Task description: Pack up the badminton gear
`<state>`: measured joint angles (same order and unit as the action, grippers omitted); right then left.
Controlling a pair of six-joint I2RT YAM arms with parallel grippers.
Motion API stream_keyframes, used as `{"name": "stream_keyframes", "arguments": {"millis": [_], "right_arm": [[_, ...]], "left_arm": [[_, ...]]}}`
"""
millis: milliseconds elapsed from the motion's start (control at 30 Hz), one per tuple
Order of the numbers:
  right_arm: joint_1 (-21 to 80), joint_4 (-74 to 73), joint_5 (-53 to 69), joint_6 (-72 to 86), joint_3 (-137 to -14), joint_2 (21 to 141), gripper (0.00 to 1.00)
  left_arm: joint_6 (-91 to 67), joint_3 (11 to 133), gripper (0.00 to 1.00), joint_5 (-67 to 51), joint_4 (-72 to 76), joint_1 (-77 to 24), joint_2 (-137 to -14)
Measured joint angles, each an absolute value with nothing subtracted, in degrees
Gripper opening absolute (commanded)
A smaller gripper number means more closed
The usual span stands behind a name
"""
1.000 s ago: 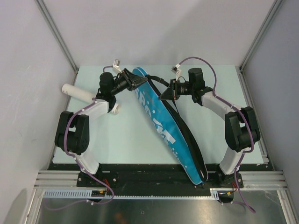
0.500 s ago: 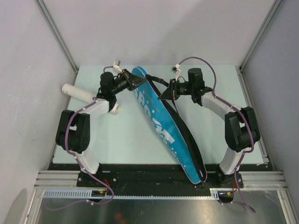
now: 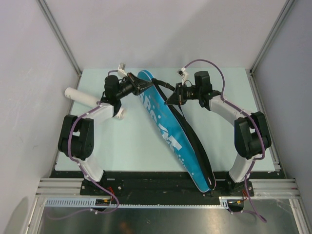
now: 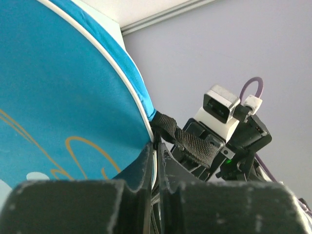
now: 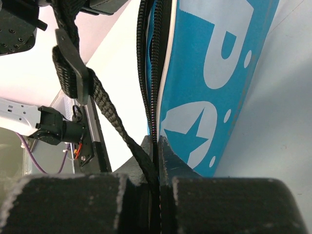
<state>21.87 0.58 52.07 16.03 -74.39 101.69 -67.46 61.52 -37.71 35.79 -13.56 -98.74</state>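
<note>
Two hands sat on the far end of the bag (image 3: 165, 129), the long blue SPORT one. It lay diagonally on the desk (image 3: 122, 146), with its near tip past the front edge btwn the arm bases.

Change vs a sec ago: the left hand (image 3: 144, 86), then parted wider round the bag's far-right rim, had closed down. Its wrist view showed the fingers nearly together w/ the white-piped edge pinched btwn them. The bag itself barely shifted.

The right hand (image 3: 170, 99) was unchanged: narrow and clamped on the bag's right edge at the zip (image 5: 153, 73). The black strap (image 5: 92, 92) ran down into the same gap.

Meaning, as a guess: w/ both hands now gripping the same edge, the pair looked set to spread the mouth or steady it for zip work. The teeth rows looked parted beside the right hand.

The white tube (image 3: 80, 96) lay left of the bag, well apart and partly under the left arm, i.e. not yet packed. Rackets & shuttles weren't in view; whether they were inside the bag, couldn't tell.
</note>
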Motion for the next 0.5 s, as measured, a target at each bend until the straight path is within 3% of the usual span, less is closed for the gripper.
{"name": "stream_keyframes", "arguments": {"millis": [367,467,500], "right_arm": [[22.3,-0.3,51.3,15.1,-74.7,101.7,0.00],[22.6,-1.7,50.3,14.2,-75.3,101.6,0.00],[22.8,-2.4,49.8,13.7,-75.7,101.6,0.00]], "left_arm": [[-67.8,61.5,0.22,-37.7,35.5,-13.5,-98.7],[-68.0,61.5,0.16,-37.6,35.4,-13.5,-98.7],[-68.1,61.5,0.09,-37.4,35.3,-13.5,-98.7]]}}
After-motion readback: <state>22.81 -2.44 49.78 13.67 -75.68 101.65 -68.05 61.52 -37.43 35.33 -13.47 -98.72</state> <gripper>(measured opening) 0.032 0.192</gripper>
